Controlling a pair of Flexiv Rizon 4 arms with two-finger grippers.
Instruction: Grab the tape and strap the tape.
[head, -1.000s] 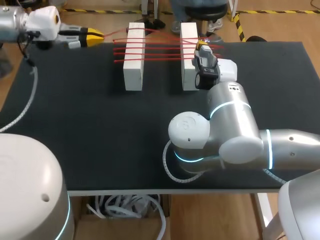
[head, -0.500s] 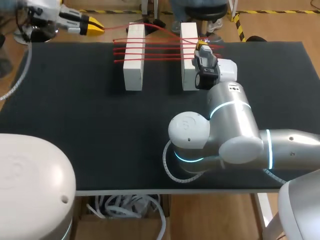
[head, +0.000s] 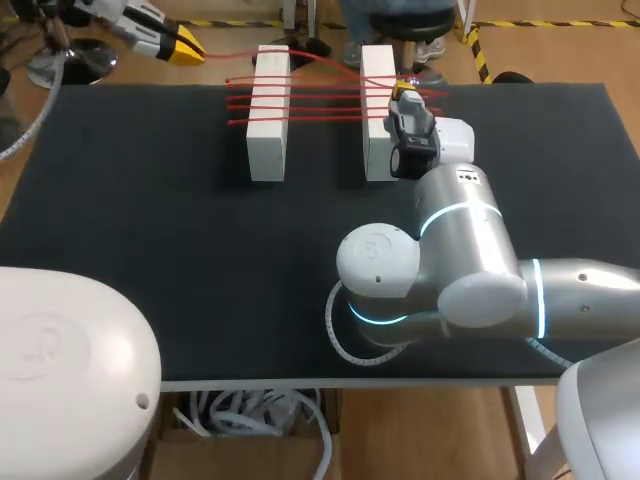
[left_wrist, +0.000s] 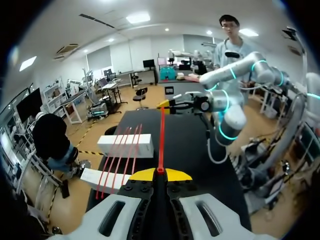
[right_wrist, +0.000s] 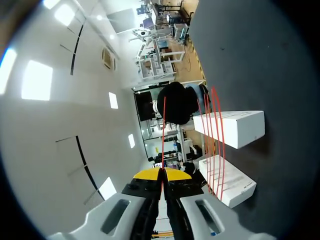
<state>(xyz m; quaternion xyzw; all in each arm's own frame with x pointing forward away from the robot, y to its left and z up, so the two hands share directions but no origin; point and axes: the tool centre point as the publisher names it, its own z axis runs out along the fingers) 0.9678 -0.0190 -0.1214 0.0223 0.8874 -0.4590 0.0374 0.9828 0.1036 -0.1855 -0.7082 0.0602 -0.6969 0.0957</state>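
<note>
Left gripper (head: 187, 47) is clamped on the red tape (left_wrist: 161, 140) beyond the table's (head: 150, 250) far left corner. Right gripper (head: 404, 90) grips its other end, apparently just beside the right white block (head: 375, 150). Strands span it and the left white block (head: 268, 140).

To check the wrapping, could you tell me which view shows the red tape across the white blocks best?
The head view: the red tape strands cross both white blocks in plain sight from above. Both wrist views show the strands foreshortened, from low angles.
</note>
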